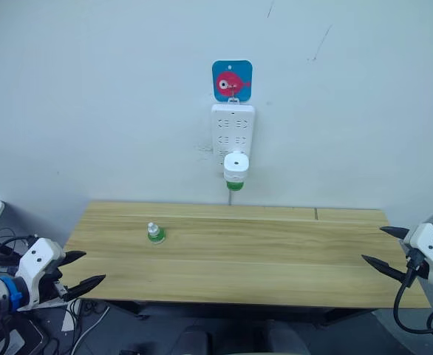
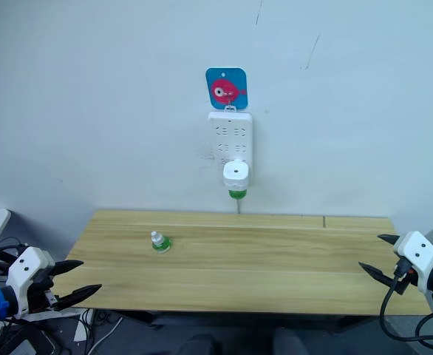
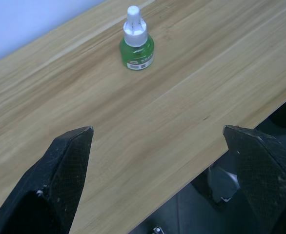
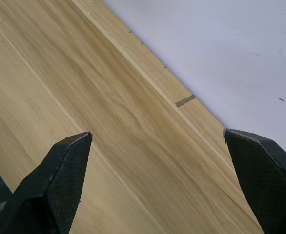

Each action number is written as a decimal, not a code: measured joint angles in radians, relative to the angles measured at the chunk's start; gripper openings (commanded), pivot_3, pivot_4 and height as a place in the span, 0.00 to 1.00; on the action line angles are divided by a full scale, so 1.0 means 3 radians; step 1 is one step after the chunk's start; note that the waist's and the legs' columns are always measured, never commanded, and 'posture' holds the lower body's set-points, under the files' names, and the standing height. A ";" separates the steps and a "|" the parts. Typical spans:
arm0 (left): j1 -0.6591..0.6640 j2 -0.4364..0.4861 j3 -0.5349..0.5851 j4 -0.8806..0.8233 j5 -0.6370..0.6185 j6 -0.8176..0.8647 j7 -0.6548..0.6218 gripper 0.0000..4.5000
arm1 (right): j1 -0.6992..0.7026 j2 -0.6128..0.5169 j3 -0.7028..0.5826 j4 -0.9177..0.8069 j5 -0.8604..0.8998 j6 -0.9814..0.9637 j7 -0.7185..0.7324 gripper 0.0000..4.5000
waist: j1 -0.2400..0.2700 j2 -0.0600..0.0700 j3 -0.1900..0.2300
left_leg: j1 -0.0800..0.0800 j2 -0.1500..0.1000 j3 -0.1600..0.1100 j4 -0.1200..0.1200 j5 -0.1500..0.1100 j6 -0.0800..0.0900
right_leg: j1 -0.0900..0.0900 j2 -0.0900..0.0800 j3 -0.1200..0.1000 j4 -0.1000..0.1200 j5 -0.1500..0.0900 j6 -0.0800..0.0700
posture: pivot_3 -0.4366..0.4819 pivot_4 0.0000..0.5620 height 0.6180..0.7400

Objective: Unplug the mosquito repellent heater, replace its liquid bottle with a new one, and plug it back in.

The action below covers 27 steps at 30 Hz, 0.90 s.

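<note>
My left hand (image 1: 91,268) hangs at the near left corner of the pale wooden worktop (image 1: 290,259), its two black fingers spread wide and holding nothing; my right hand (image 1: 384,248) waits off the near right edge, likewise gaping and empty. Farther in, on the left half of the worktop, stands a small green liquid bottle with a white cap (image 1: 155,234), upright and well apart from both hands; it appears full of green liquid. Beyond the far edge, on the wall, the white rounded mosquito repellent heater (image 1: 236,166) sits plugged into the bottom of a long white power strip (image 1: 233,129), a green bottle (image 1: 235,185) screwed in beneath it, below a blue square hook plate with a pink fish (image 1: 232,80). The risks I judge ahead: a crooked pull dragging the hanging strip off its hook, or a sweeping arm toppling the spare bottle.
</note>
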State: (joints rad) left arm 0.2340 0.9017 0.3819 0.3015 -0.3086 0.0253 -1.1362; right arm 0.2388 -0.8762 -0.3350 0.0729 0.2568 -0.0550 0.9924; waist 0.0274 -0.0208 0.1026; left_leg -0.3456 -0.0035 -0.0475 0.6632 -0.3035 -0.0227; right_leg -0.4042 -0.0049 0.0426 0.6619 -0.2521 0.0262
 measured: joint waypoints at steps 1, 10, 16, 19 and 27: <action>-0.0019 -0.0002 0.0004 0.0016 -0.0006 -0.0014 0.0018 1.00 | 0.0012 0.0000 0.0000 -0.0001 0.0000 0.0002 -0.0006 1.00 | 0.0001 0.0000 0.0000 | 0.0000 0.0000 -0.0001 0.0000 0.0000 0.0000 | 0.0000 0.0000 0.0000 0.0000 0.0000 0.0000 | 0.63 0.10 1.00; -0.0515 -0.0154 -0.0052 -0.0522 -0.0341 0.0492 0.0141 1.00 | 0.0064 0.0080 0.0006 -0.0862 0.0242 0.0454 -0.0111 1.00 | -0.0008 0.0001 0.0000 | 0.0000 0.0001 -0.0007 0.0005 0.0000 -0.0001 | 0.0001 0.0000 0.0002 0.0007 0.0002 0.0002 | 0.55 0.12 1.00; -0.1128 -0.0331 -0.0318 -0.0957 -0.0641 0.1086 0.0277 1.00 | -0.0416 0.0075 0.0142 -0.2109 0.0990 0.1442 -0.0426 1.00 | -0.0039 0.0001 0.0001 | 0.0000 0.0001 -0.0009 0.0006 0.0001 -0.0001 | 0.0000 0.0007 0.0002 0.0007 0.0003 0.0005 | 0.48 0.13 1.00; -0.1448 -0.0366 -0.0388 -0.0982 -0.0709 0.1320 0.0339 1.00 | -0.0706 0.0030 0.0195 -0.2457 0.1377 0.1888 -0.0597 1.00 | -0.0074 0.0000 0.0002 | -0.0003 -0.0001 -0.0011 0.0006 0.0001 -0.0001 | -0.0001 0.0007 0.0001 0.0004 0.0003 0.0004 | 0.46 0.14 1.00; -0.2006 -0.0549 -0.0615 -0.0788 -0.0732 0.1484 0.0324 0.81 | -0.0969 0.0020 0.0271 -0.2732 0.1687 0.2391 -0.0928 1.00 | -0.0109 -0.0003 0.0003 | -0.0005 -0.0006 -0.0008 0.0007 0.0001 -0.0001 | -0.0001 0.0004 0.0001 0.0001 0.0003 0.0005 | 0.37 0.16 1.00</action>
State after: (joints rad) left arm -0.3678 0.7369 0.1974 0.0652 -0.5282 0.4705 -1.0389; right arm -0.0520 -0.8703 -0.2537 -0.7466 0.7628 0.6622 0.7140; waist -0.0055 -0.0216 0.1037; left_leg -0.3470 -0.0052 -0.0500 0.6652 -0.3034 -0.0230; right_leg -0.4045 -0.0037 0.0428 0.6621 -0.2512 0.0278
